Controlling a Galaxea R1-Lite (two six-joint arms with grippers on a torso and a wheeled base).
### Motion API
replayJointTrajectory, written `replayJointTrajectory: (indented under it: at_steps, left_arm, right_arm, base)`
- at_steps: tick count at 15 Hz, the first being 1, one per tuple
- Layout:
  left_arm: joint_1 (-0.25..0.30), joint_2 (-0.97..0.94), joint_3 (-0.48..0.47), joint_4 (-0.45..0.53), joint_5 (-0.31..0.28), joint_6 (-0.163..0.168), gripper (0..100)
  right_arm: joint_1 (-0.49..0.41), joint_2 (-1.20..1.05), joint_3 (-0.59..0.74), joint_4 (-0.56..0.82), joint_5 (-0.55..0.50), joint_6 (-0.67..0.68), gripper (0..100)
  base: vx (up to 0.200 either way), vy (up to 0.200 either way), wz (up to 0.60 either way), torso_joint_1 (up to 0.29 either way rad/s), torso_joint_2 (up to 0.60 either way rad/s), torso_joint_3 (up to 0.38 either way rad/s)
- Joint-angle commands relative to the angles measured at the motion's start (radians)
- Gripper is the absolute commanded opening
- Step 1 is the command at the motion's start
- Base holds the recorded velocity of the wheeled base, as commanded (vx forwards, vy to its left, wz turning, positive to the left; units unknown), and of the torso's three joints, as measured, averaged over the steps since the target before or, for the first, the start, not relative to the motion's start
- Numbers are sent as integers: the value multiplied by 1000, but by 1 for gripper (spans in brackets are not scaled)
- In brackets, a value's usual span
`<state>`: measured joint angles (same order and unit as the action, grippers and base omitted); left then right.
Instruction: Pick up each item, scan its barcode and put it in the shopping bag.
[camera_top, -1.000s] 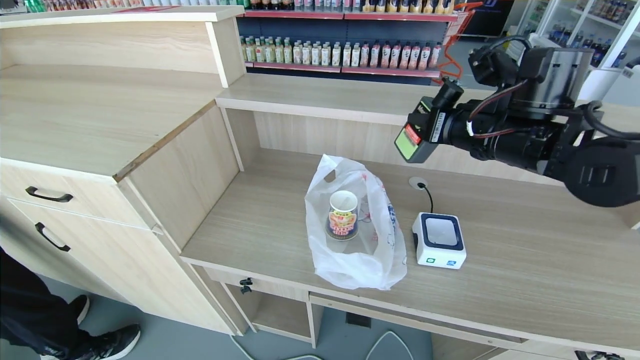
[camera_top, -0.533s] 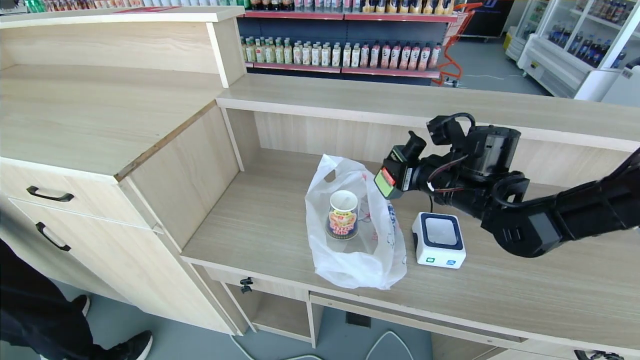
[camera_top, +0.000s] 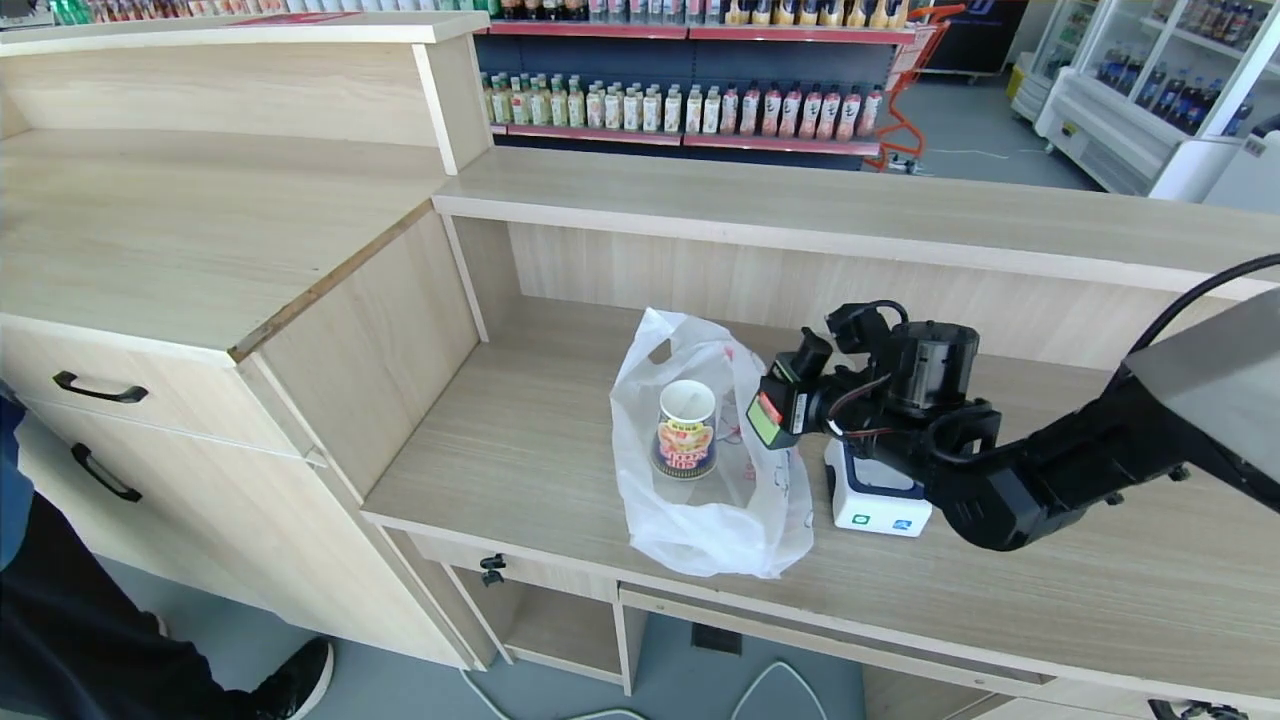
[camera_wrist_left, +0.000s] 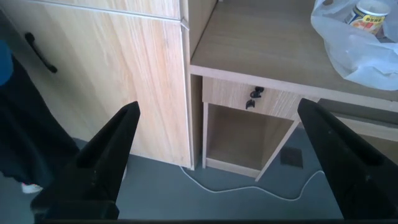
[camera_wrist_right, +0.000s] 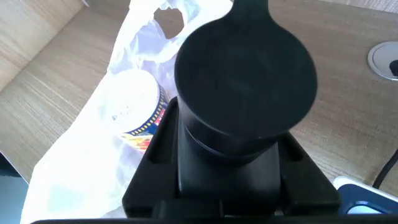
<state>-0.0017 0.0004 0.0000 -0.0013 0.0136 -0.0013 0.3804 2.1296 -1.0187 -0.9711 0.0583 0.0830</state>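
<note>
Your right hand (camera_top: 812, 408) is clamped on a black-capped item (camera_top: 772, 415) with a green-and-red label, just by the shopping bag (camera_top: 700, 525). Your left hand (camera_wrist_left: 219, 107) sits with its fingers wide apart.

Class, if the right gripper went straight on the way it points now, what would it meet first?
Most likely the side of the bag facing the right gripper, with the cup beyond. Its held item would touch first. Depth is unclear.

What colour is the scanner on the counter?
White body, dark top; the barcode scanner shows best in head view.
</note>
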Motion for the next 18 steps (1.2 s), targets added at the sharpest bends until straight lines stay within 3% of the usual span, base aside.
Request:
replayJointTrajectory:
  at_steps: [1, 9, 14, 18]
  left_arm:
    - [0, 0, 0, 0, 0, 0, 100]
    - [0, 1, 0, 0, 0, 0, 100]
    - [0, 0, 0, 0, 0, 0, 100]
    - [0, 0, 0, 0, 0, 0, 100]
  right_arm:
    - [8, 38, 8, -20, 0, 1, 0]
    - [91, 62, 62, -90, -8, 29, 0]
    - [83, 62, 63, -84, -12, 26, 0]
    - [71, 55, 89, -61, -84, 23, 0]
  base:
    - [0, 0, 0, 0, 0, 0]
    - [0, 0, 0, 0, 0, 0]
    - [0, 0, 0, 0, 0, 0]
    - [0, 0, 0, 0, 0, 0]
